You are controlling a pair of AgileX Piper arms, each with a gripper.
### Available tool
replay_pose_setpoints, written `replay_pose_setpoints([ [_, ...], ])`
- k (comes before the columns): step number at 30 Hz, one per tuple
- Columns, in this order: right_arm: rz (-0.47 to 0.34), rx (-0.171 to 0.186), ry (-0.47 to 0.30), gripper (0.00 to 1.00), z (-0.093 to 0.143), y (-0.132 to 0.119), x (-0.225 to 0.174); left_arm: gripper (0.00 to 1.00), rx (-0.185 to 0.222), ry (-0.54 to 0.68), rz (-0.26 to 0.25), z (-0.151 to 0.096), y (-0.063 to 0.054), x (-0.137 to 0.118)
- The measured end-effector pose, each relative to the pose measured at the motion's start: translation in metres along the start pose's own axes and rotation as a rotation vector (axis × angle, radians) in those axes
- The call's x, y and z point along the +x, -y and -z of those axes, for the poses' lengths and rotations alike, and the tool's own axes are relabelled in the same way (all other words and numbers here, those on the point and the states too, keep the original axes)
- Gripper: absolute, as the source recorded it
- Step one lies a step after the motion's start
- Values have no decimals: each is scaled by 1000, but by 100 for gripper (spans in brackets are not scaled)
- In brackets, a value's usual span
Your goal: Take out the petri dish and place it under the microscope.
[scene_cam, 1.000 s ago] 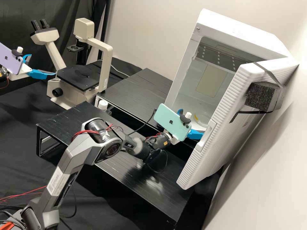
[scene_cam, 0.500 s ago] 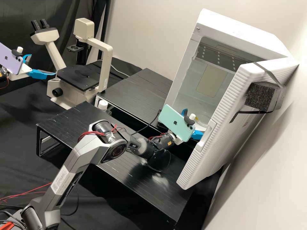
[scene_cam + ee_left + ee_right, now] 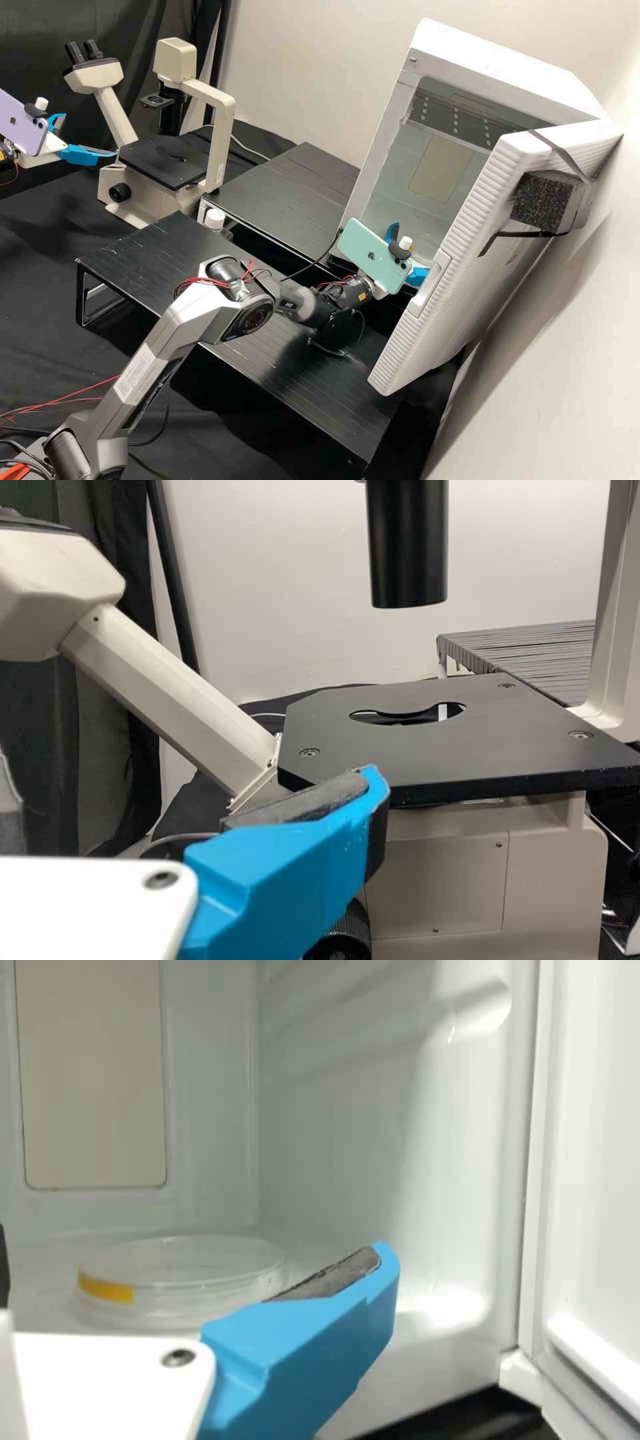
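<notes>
Evidently, the clear round petri dish (image 3: 185,1275) lies beyond the right gripper (image 3: 408,252), jaws wide, as on the left gripper (image 3: 89,135); pickup and placement under the cream-coloured microscope (image 3: 219,140) remain.

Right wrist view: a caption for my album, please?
Clear petri dish with a yellow mark inside a white cabinet, blue finger in the foreground.

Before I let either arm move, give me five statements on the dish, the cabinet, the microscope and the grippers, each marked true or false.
1. The petri dish lies inside the white cabinet. True.
2. The cabinet door is closed. False: it stands open.
3. A yellow mark shows on the dish's side. True.
4. The right gripper is shut. False: it is open.
5. The left gripper is beside the microscope. True.
</notes>
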Motion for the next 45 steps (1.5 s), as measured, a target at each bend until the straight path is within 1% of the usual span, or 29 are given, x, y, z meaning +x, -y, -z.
replay_pose_setpoints([
  [3,4,-8,-7,100,2,-1,4,100,0,0,0,0,0,0],
  [5,23,-16,-8,100,4,-1,5,100,0,0,0,0,0,0],
  [8,49,-9,-16,100,4,1,6,100,0,0,0,0,0,0],
  [13,72,15,-26,100,3,-4,4,100,0,0,0,0,0,0],
  [16,94,23,-6,100,3,-10,0,100,0,0,0,0,0,0],
  [18,115,28,20,100,3,-17,-2,100,0,0,0,0,0,0],
  [21,161,21,40,100,3,-23,-4,100,0,0,0,0,0,0],
  [24,206,26,41,100,4,-28,-3,100,0,0,0,0,0,0],
  [25,215,32,42,100,4,-30,-2,100,0,0,0,0,0,0],
  [29,242,33,39,100,7,-34,1,100,0,0,0,0,0,0],
  [32,245,23,30,100,10,-36,3,100,0,0,0,0,0,0],
  [39,249,3,57,100,13,-38,9,100,0,0,0,0,0,0],
  [45,263,-10,59,100,12,-31,13,100,0,0,0,0,0,0],
])
